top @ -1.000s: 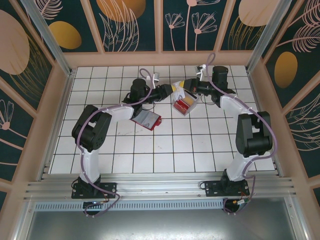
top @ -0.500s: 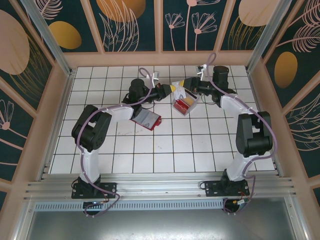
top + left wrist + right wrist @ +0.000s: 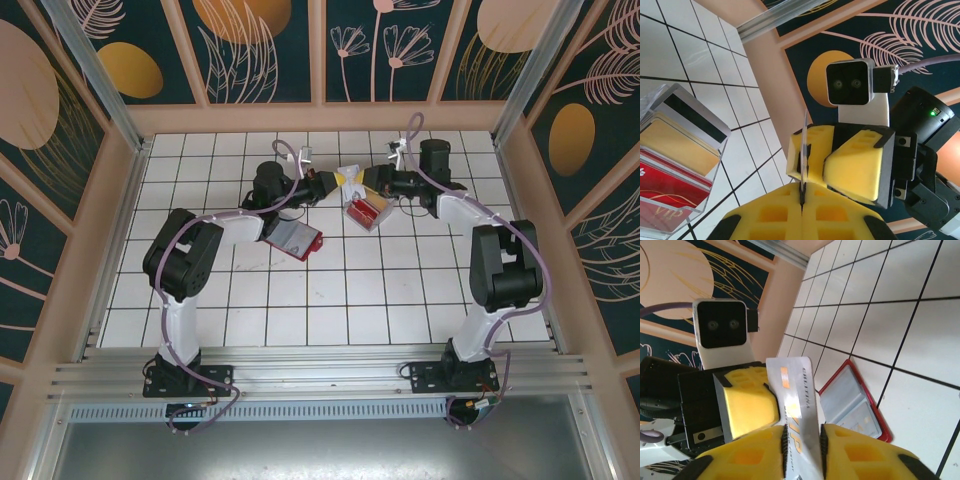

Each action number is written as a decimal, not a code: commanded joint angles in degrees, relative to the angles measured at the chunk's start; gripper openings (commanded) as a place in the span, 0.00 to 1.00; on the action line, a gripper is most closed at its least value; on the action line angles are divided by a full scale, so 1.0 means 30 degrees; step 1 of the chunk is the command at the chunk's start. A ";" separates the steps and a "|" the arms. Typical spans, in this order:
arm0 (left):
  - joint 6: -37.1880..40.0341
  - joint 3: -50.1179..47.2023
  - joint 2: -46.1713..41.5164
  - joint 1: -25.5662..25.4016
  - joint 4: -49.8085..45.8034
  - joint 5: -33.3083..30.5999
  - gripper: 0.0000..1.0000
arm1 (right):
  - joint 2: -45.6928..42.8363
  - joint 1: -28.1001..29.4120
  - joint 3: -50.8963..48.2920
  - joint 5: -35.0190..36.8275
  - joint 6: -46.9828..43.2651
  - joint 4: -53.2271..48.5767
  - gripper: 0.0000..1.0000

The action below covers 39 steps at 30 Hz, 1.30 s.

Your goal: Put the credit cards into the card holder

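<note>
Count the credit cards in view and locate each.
5: one card in the left gripper, jaws shut; in the clear box, a striped card, a tan card, a red card, a pinkish-red VIP card. More may hide beneath.

A white tiled tabletop point(image 3: 330, 300) with dark grout lines sits inside dark teal wall panels point(image 3: 265, 45) painted with orange discs and pale leaves, framed in pinkish wood. A metal rail point(image 3: 320, 375) crosses the near edge.

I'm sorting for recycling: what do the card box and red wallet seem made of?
Card box: clear rigid plastic, glossy; cards show through its walls. Red wallet: probably leather or imitation, red border with paler, smooth lining; unsure which.
</note>
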 commanded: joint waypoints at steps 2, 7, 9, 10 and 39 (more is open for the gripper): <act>0.0121 0.0159 0.0303 0.0103 0.0552 0.0313 0.01 | 0.0223 0.0206 -0.0035 -0.0774 -0.0787 -0.0276 0.12; 0.2147 -0.0062 -0.0426 0.0685 -0.2853 -0.0660 0.23 | 0.0102 0.0213 0.0044 -0.0307 -0.1297 -0.1009 0.06; 0.4080 -0.0147 -0.1102 0.1147 -0.5784 -0.1703 0.29 | -0.0022 0.0331 -0.0186 0.0032 -0.1237 -0.1055 0.06; 0.5155 -0.0121 -0.1392 0.1403 -0.7637 -0.2450 0.31 | -0.0099 0.0540 -0.0383 0.0469 -0.1146 -0.0983 0.06; 1.3453 0.0320 -0.0407 0.3607 -1.9545 -1.1233 0.32 | 0.2815 0.7571 0.1380 0.6662 0.0927 -0.2398 0.04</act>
